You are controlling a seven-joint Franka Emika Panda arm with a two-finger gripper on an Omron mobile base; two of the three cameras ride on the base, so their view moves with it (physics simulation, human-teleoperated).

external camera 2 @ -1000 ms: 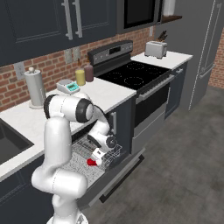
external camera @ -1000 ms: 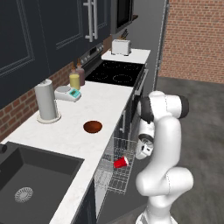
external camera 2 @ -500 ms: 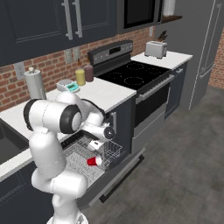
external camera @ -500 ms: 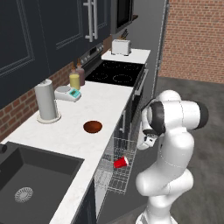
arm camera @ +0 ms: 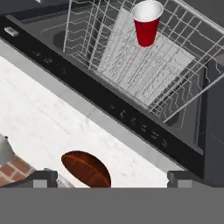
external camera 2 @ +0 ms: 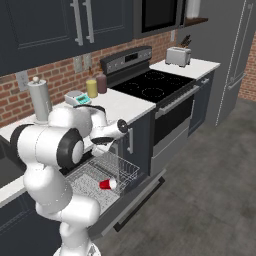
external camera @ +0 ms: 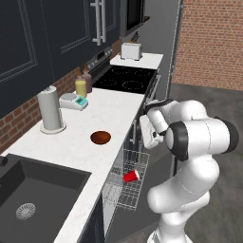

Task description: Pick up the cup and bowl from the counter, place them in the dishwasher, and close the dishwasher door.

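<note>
Cup (external camera: pixel 131 176) lying in pulled-out rack (external camera: pixel 124 190), bowl (external camera: pixel 100 137) on white counter (external camera: pixel 114 107)

cup (external camera: pixel 131 176) lying in dishwasher rack (external camera: pixel 126 182), bowl (external camera: pixel 100 137) on counter (external camera: pixel 71 147)

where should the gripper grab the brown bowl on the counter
Grip the bowl by its rim, coming straight down from above with one finger inside and one outside. It sits upright, shallow and low on the counter, so its sides likely offer little to pinch; the open rim is clear all round.

Red cup (arm camera: pixel 146 26) on its side in the wire rack (arm camera: pixel 131 65) (bowl (arm camera: pixel 85 169) on white counter (arm camera: pixel 48 118)).
</note>
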